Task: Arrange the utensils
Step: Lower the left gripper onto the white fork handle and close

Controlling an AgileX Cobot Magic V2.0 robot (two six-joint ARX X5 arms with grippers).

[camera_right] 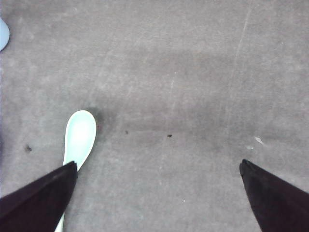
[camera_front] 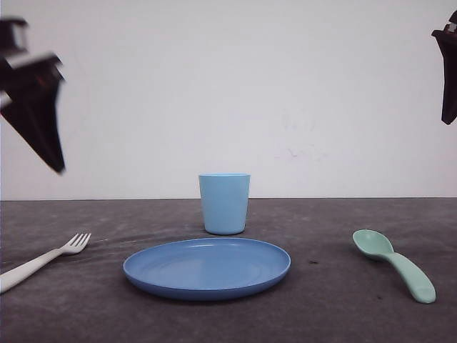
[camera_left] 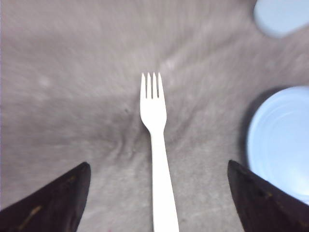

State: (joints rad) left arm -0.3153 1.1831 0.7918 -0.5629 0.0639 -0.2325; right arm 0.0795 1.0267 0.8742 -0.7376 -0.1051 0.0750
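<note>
The white fork (camera_front: 44, 260) lies flat on the dark grey counter (camera_front: 328, 307) at the robot's left, its tines pointing inward toward the blue plate (camera_front: 207, 269) and its handle running off the front view's left edge. In the left wrist view the fork (camera_left: 155, 145) lies lengthwise midway between the two dark fingers, tines away from the camera, with the plate (camera_left: 282, 145) off to one side and apart from it.

The mint-green spoon (camera_front: 395, 264) lies on the counter at the robot's right, well apart from the plate, bowl facing up and nearer the plate, thick handle angled toward the front right. In the right wrist view the spoon (camera_right: 78, 145) has its bowl just beside one finger, which covers part of the handle.

The plate sits in the middle of the counter, with a light blue cup (camera_front: 224, 203) upright just behind it.

The left claw (camera_left: 155, 203) is spread wide, holding nothing, raised above the fork. The right claw (camera_right: 159, 198) is likewise wide open and empty, above bare counter beside the spoon.
</note>
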